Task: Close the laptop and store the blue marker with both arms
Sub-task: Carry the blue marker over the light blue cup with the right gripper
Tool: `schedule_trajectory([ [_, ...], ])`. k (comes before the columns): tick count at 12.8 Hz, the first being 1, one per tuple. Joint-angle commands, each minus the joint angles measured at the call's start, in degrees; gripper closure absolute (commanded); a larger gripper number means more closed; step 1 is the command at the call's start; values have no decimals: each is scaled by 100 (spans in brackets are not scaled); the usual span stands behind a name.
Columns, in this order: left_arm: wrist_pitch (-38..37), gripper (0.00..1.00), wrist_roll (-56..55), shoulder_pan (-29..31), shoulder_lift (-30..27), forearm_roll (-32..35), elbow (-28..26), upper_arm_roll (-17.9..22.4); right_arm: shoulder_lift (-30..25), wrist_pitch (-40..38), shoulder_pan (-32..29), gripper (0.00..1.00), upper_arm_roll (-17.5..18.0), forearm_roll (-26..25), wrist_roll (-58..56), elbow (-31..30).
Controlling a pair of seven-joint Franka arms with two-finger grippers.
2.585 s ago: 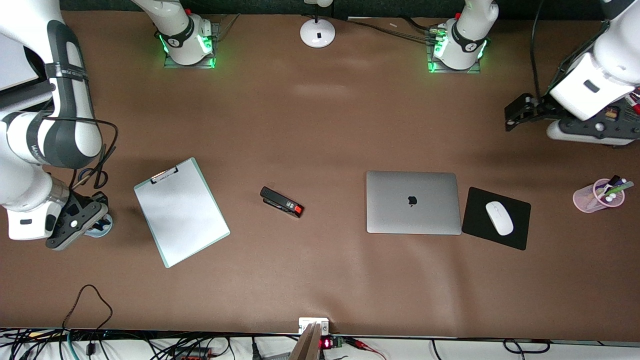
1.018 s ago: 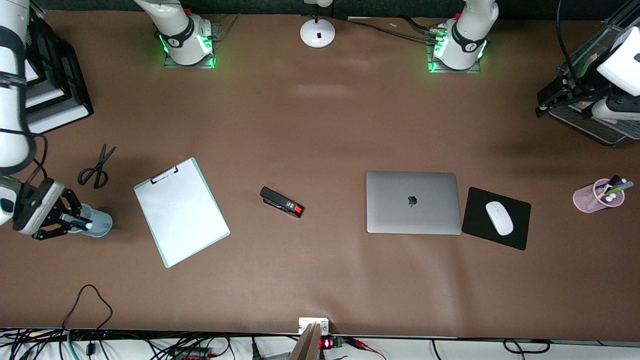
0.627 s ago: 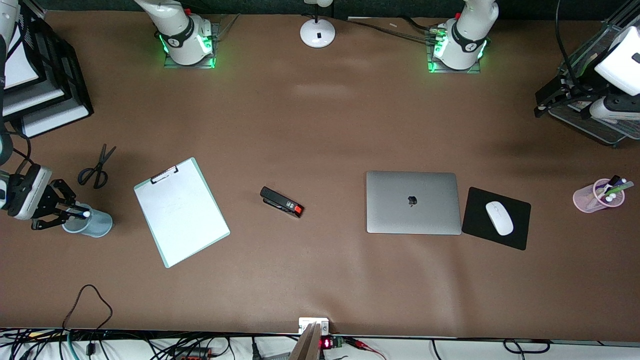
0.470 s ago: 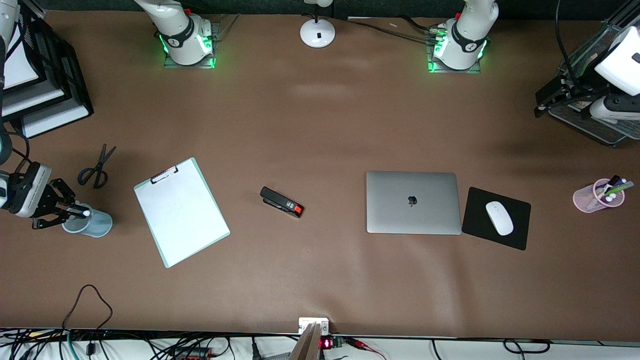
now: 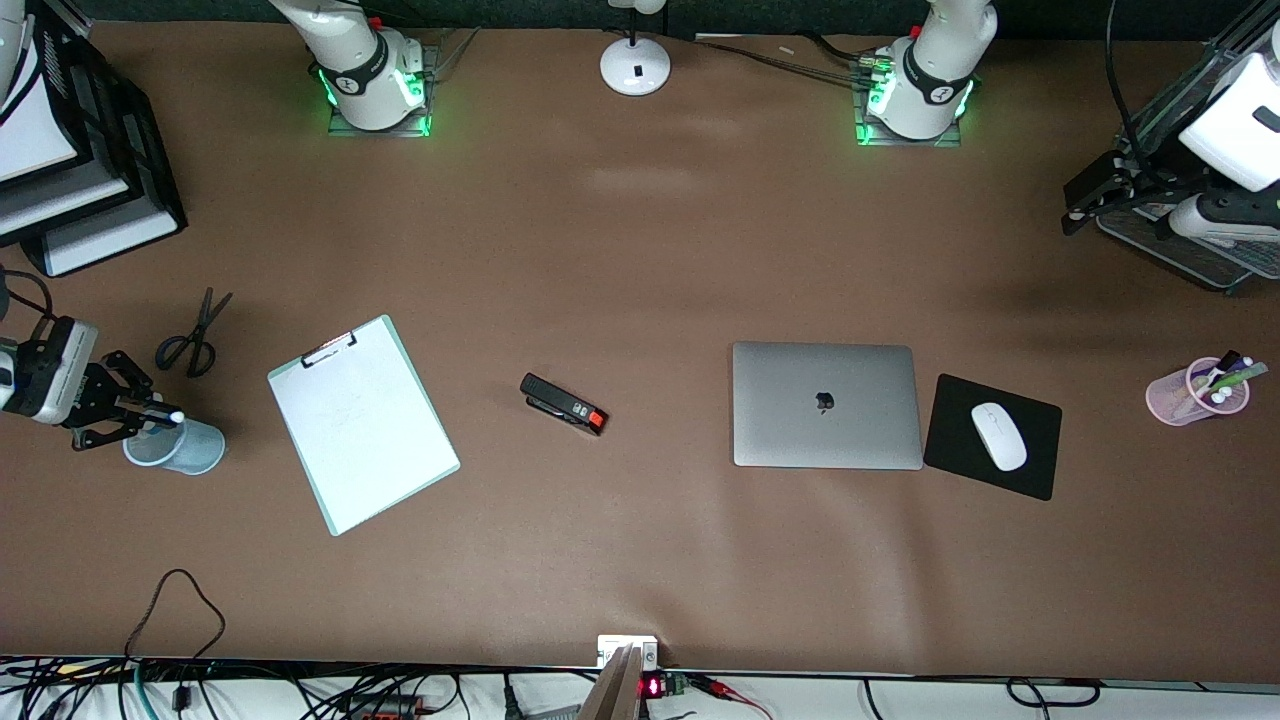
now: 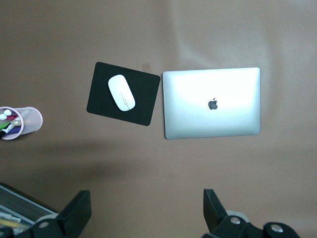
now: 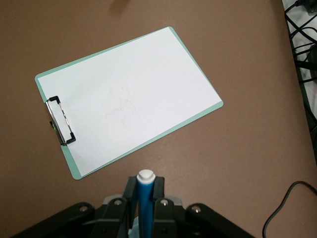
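— Holding anything on the right gripper (image 5: 130,418)?

— Yes, I am seeing its fingers clamped on the blue marker (image 7: 145,202), white end showing, over the pale blue cup (image 5: 180,447) at the right arm's end of the table. The cup is mostly hiding under the gripper in the right wrist view; the clipboard (image 7: 126,99) is lying just beside.

— And the left gripper (image 5: 1090,195)?

— I am watching it hang with fingers spread apart over the mesh tray (image 5: 1190,250), which is running off the picture's edge.

— The laptop (image 5: 826,404)?

— Lying shut, lid up, just beside the black mouse pad (image 5: 955,450) carrying the white mouse (image 5: 998,436).
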Motion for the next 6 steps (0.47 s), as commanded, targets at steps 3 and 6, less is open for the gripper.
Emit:
schedule_trajectory([
  [3,-36,0,131,32,-52,-112,138,-13,154,-246,-406,98,281,143,-291,55],
  [6,-44,0,140,58,-52,-94,137,-13,303,-300,-871,98,659,134,-397,73],
])
